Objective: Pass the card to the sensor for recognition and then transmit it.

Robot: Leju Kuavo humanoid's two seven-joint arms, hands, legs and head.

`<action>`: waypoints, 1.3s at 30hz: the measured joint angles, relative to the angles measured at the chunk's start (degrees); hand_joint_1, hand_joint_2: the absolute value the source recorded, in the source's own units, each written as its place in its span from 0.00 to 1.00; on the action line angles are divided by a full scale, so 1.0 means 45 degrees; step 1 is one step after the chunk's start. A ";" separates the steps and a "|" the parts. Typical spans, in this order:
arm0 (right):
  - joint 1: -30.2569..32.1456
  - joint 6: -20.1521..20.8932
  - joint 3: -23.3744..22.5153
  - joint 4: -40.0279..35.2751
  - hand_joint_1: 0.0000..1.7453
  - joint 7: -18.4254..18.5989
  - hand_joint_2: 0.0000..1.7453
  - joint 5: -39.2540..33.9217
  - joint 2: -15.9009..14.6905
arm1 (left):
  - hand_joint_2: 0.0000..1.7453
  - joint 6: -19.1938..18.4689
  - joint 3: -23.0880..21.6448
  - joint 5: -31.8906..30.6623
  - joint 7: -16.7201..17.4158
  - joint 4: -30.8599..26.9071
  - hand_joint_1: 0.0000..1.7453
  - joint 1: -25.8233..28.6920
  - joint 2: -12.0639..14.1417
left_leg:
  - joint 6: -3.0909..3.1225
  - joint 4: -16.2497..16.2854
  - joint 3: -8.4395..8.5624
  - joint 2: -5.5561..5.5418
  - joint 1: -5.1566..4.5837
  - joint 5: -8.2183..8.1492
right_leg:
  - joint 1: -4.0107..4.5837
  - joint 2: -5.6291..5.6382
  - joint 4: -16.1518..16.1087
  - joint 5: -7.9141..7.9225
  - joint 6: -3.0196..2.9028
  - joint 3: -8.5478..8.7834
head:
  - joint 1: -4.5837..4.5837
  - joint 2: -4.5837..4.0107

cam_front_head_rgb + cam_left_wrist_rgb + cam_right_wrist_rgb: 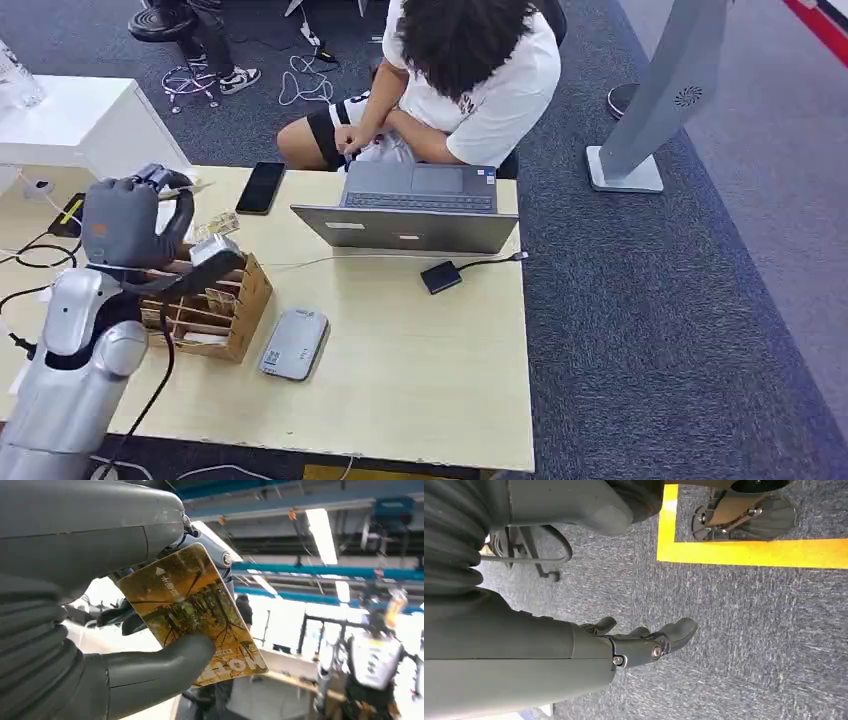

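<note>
Left wrist view: card [192,611] pinched in left robot hand [125,630].

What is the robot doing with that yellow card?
The robot's left hand holds a yellow card pinched against its thumb, raised above the wooden card box. The grey sensor lies on the table beside the box, with no card on it yet. The right hand hangs empty over the carpet. A person sits at a laptop.

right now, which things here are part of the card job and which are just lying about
Part of the job:
- card, held in the left hand
- grey card sensor on the table
- wooden card box

Just lying about:
- laptop
- black phone
- small black adapter
</note>
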 joint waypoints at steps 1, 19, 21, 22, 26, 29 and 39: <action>0.0011 -0.0019 0.0000 0.0000 0.00 0.0000 1.00 -0.0009 0.0010 | 1.00 -0.0072 -0.0101 -0.0039 0.0067 -0.0279 1.00 0.0288 -0.0048 | 0.0000 0.0000 -0.0004 0.0000 0.0002 0.0000 | 0.0000 0.0001 -0.0003 0.0000 0.0000 -0.0002 | -0.0005 0.0000; 0.0090 -0.0442 -0.0330 0.0068 0.00 -0.0097 1.00 -0.0456 0.0083 | 1.00 -0.2618 -0.2773 -0.1297 0.1039 -0.1431 1.00 0.1875 0.0258 | -0.0001 0.0000 -0.0005 -0.0009 0.0004 0.0002 | 0.0001 -0.0007 0.0002 0.0001 -0.0001 0.0001 | 0.0000 -0.0004; 0.0104 -0.0442 -0.0345 0.0083 0.00 -0.0097 1.00 -0.0461 0.0083 | 1.00 -0.2725 -0.2928 -0.1369 0.1098 -0.1388 1.00 0.1879 0.0306 | -0.0001 0.0000 -0.0007 -0.0009 0.0004 0.0001 | 0.0001 -0.0008 0.0001 0.0001 -0.0001 0.0001 | 0.0000 0.0000; 0.0129 -0.0447 -0.0359 0.0087 0.00 -0.0088 1.00 -0.0461 0.0083 | 1.00 -0.2806 -0.3015 -0.1423 0.1155 -0.1354 1.00 0.1879 0.0321 | -0.0001 0.0000 -0.0007 -0.0010 0.0003 0.0001 | 0.0000 -0.0009 0.0001 0.0001 -0.0001 0.0001 | 0.0000 0.0000; 0.0188 -0.0456 -0.0413 0.0107 0.00 0.0044 1.00 -0.0471 0.0083 | 1.00 -0.3219 -0.3462 -0.1632 0.1355 -0.0956 1.00 0.1893 0.0389 | -0.0001 0.0000 -0.0009 -0.0009 0.0003 0.0001 | 0.0000 -0.0009 0.0001 0.0001 -0.0001 0.0001 | -0.0005 -0.0005; 0.0196 -0.0456 -0.0427 0.0117 0.00 0.0160 1.00 -0.0466 0.0083 | 1.00 -0.3546 -0.3725 -0.1622 0.1525 -0.0581 1.00 0.1887 0.0476 | -0.0001 0.0000 -0.0006 -0.0009 0.0003 0.0001 | 0.0000 -0.0008 0.0001 0.0001 -0.0001 0.0000 | 0.0000 0.0000; 0.0222 -0.0452 -0.0525 0.0141 0.00 0.0228 1.00 -0.0485 0.0083 | 1.00 -0.4124 -0.4177 -0.1510 0.1948 0.0483 1.00 0.1876 0.0685 | -0.0002 0.0000 -0.0008 -0.0008 0.0006 0.0002 | 0.0001 -0.0008 0.0003 0.0001 -0.0002 0.0000 | 0.0000 0.0000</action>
